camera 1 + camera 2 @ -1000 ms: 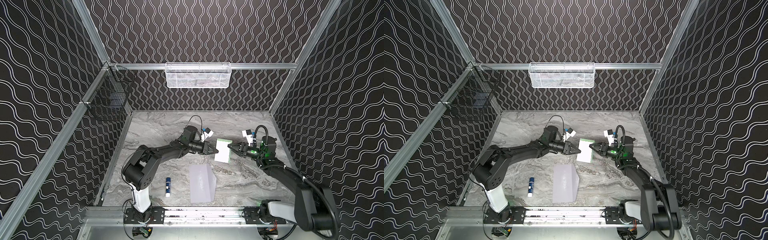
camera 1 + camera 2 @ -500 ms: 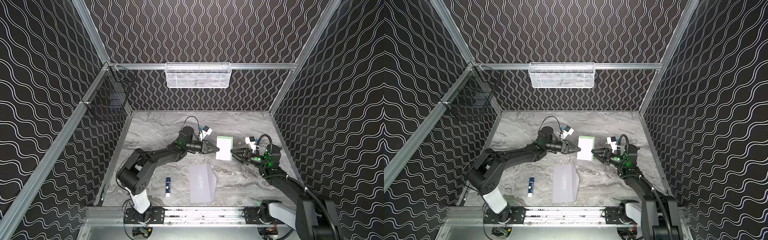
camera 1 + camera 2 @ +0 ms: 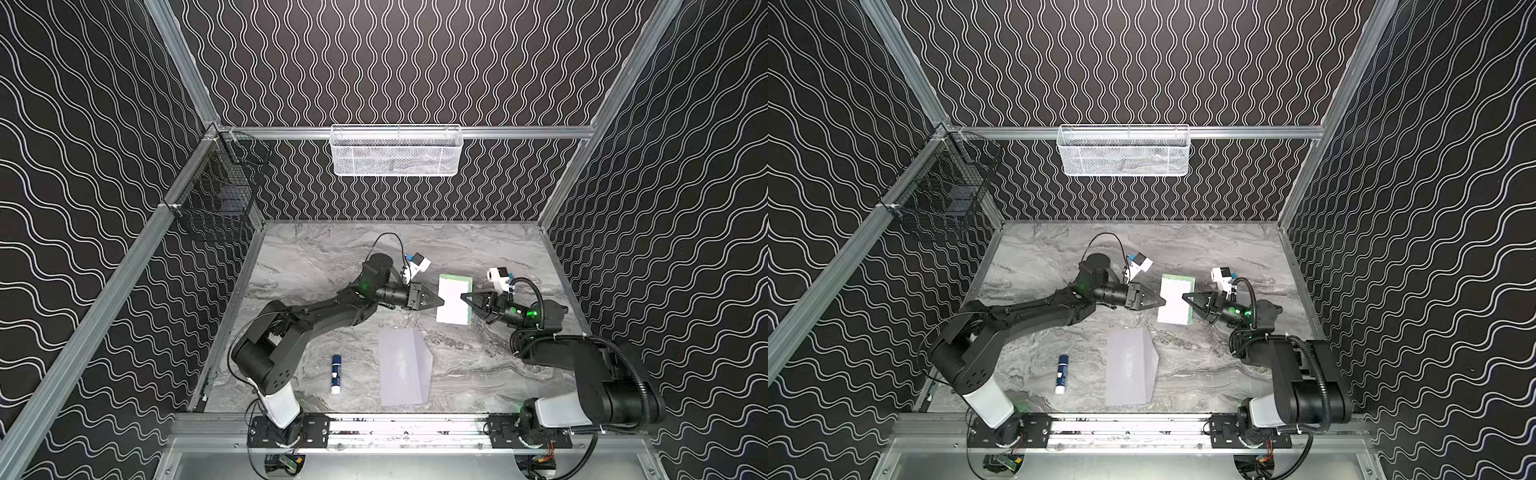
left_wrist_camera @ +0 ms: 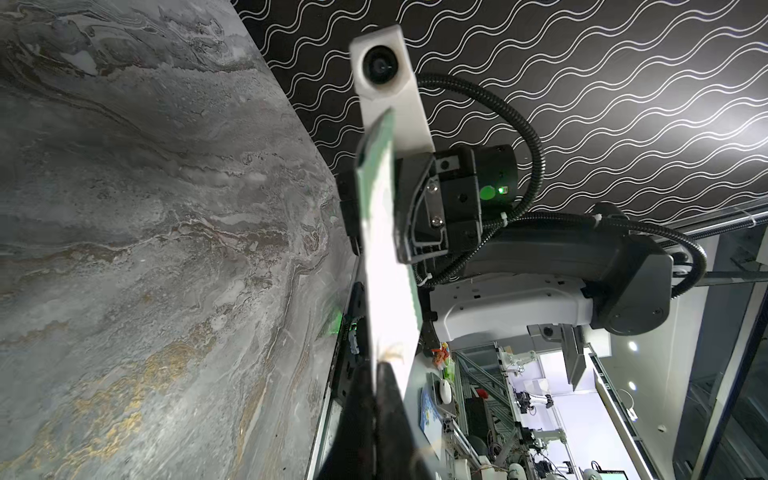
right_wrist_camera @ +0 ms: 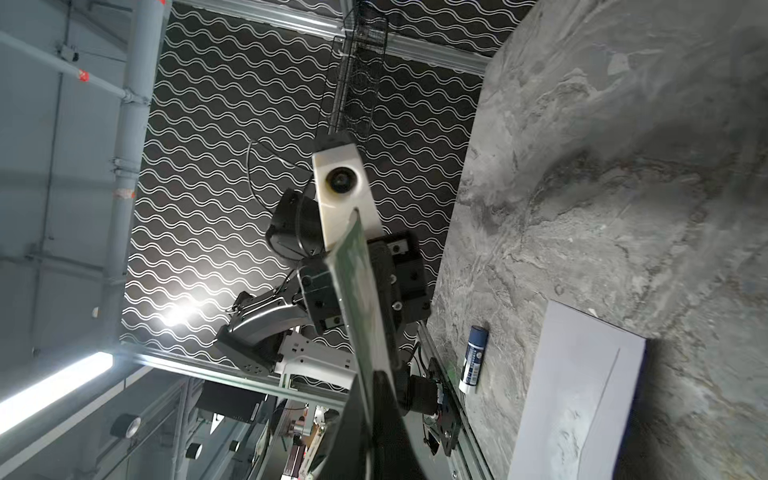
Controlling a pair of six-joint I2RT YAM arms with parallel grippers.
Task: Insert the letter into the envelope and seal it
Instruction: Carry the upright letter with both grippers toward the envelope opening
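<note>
- The left gripper (image 3: 437,300) has its jaws pressed together on one side edge of the letter (image 3: 454,301), a white folded paper sheet with a green patterned border.
- The right gripper (image 3: 465,296) faces it from the opposite side. Its jaws are also closed, pinching the letter's other edge, so the sheet spans the gap between the two sets of fingertips.
- In the left wrist view the letter (image 4: 388,270) runs straight out from between the left gripper (image 4: 376,372) jaws. It is seen nearly edge-on, with green border showing toward its far end.
- In the right wrist view the letter (image 5: 365,307) leaves the right gripper (image 5: 370,386) jaws the same way, green-printed side visible.
- The letter hangs clear of the grey marbled table (image 3: 316,257), held up by both grips.
- The envelope (image 3: 405,365), a plain pale lavender paper one, lies flat on the table below both jaws and nearer the arm bases. Neither gripper touches it.
- A white-and-blue glue stick (image 3: 336,374) lies beside the envelope on the left gripper's side, well apart from both jaws.
</note>
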